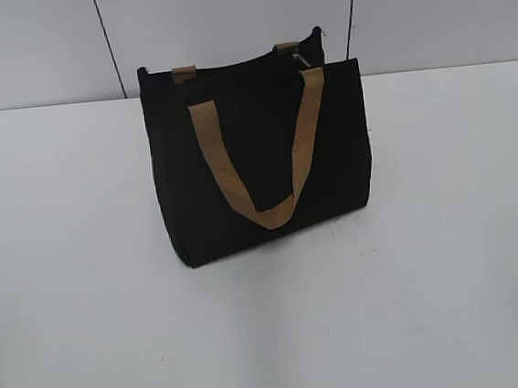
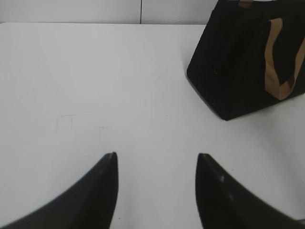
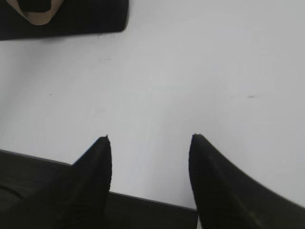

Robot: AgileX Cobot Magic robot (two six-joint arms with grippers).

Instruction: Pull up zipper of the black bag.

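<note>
Starting out, we hold both the left gripper (image 2: 156,157) and right gripper (image 3: 150,139) released and empty over the surface (image 1: 449,258); the black bag (image 1: 255,158) stands well ahead of them. Next we must reach its zipper (image 1: 299,58) pull.

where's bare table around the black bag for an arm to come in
Bare table lies in front of the black bag, and beside it left and right. Both the left gripper and right gripper hover over bare surface. Nothing crowds it.
</note>
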